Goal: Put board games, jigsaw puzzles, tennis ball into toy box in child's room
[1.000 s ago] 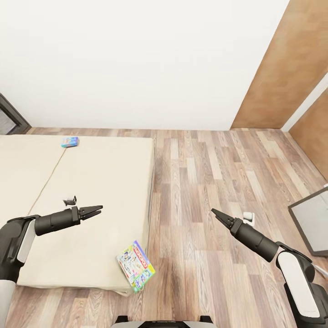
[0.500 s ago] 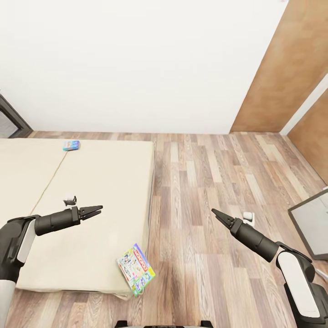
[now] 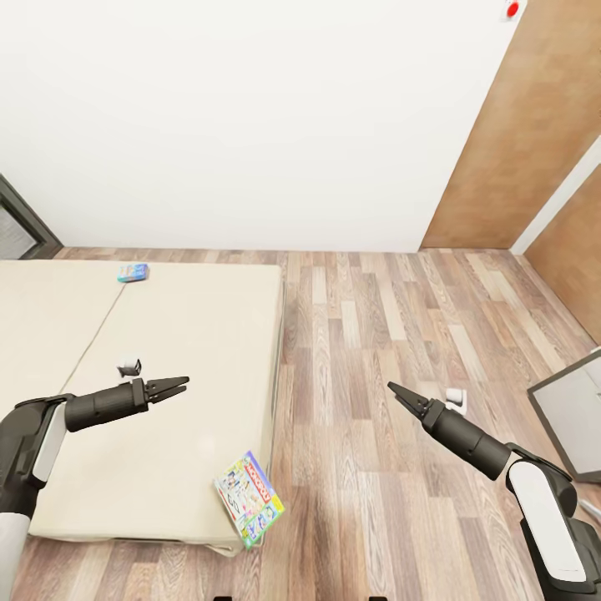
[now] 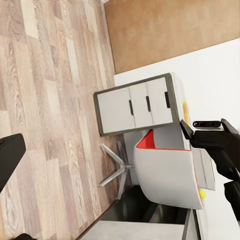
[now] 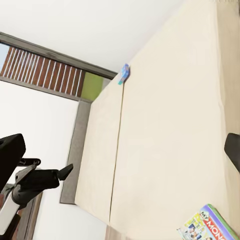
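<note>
Two board games lie on the cream bed (image 3: 167,351). The green-white Monopoly box (image 3: 249,498) sits tilted at the bed's near corner by the floor edge, and it also appears in the right wrist view (image 5: 207,226). The light-blue box (image 3: 133,272) lies at the bed's far end by the wall. My left gripper (image 3: 179,385) hovers open and empty over the mattress. My right gripper (image 3: 394,390) hangs open and empty over the wood floor. The table (image 4: 137,105) with white drawers appears in the left wrist view, with a small yellow-green ball (image 4: 201,193) on its top.
A small white and black object (image 3: 129,366) is part of my left arm, above the bed. Another small white object (image 3: 455,399) is part of my right arm, above the floor. A white chair (image 4: 167,172) stands at the table. Brown doors (image 3: 517,142) fill the right wall.
The whole head view has shifted a little, so the bed and both boxes sit slightly lower in the picture. Both arms keep the same pose.
</note>
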Tool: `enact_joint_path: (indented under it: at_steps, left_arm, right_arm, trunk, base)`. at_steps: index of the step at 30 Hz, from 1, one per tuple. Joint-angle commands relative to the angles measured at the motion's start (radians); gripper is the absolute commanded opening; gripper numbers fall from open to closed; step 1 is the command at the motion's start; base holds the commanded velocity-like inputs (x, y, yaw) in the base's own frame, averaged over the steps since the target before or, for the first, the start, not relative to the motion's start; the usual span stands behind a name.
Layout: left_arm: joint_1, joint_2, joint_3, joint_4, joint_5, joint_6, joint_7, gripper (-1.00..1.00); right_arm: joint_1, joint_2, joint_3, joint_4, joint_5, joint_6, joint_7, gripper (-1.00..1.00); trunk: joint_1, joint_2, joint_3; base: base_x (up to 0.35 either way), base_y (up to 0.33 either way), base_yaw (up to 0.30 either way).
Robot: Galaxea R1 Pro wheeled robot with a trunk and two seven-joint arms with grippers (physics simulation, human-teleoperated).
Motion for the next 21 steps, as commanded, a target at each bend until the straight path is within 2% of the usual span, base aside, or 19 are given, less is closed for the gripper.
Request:
enact_joint_path:
  at_steps: [1, 21]
  left_arm:
    - [-0.001, 0.000, 0.000, 0.000, 0.002, 0.008, -0.001, 1.00]
    - [-0.001, -0.005, 0.000, -0.001, 0.002, 0.008, -0.001, 1.00]
  right_arm:
    - [-0.001, 0.000, -0.002, 0.000, -0.001, 0.004, 0.002, 1.00]
    - [-0.001, 0.000, -0.001, 0.000, -0.001, -0.018, 0.002, 1.00]
  trunk:
    - [0.001, -0.002, 0.000]
    - [0.001, -0.002, 0.033]
  base:
    - [0.000, 0.000, 0.000]
    - [0.000, 0.000, 0.000]
